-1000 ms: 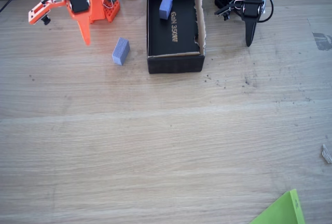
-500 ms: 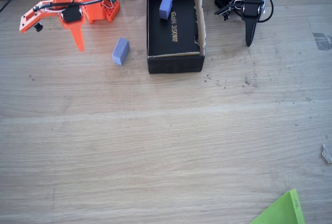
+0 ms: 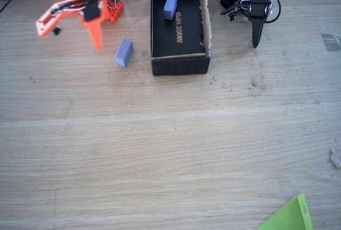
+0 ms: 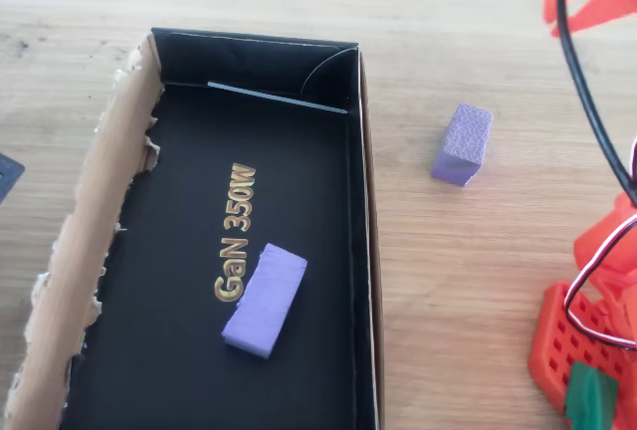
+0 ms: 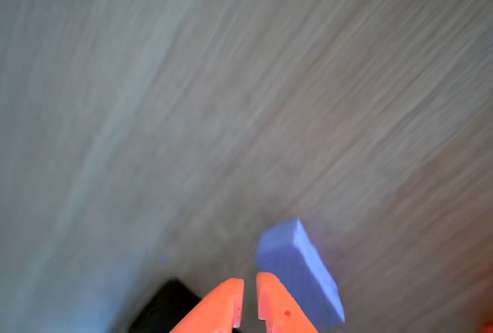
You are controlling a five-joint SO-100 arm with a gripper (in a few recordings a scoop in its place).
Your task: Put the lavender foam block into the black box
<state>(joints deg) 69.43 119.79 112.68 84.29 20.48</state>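
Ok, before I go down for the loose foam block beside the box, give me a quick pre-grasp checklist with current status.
1. Target on the table: the small chunky lavender foam block lies on the wood outside the long black cardboard box: ok.
2. Block free of the box wall: a clear gap shows in the overhead view: ok.
3. Orange two-finger gripper open for the grasp: fingertips nearly touching in the wrist view: not ok.
4. Gripper over the block: in the wrist view the block sits just right of the fingertips, not between them: not ok.
5. Room in the box: a slimmer bluish foam block lies inside, bare floor around it: ok.
6. Wrist picture sharp: blurred: not ok.
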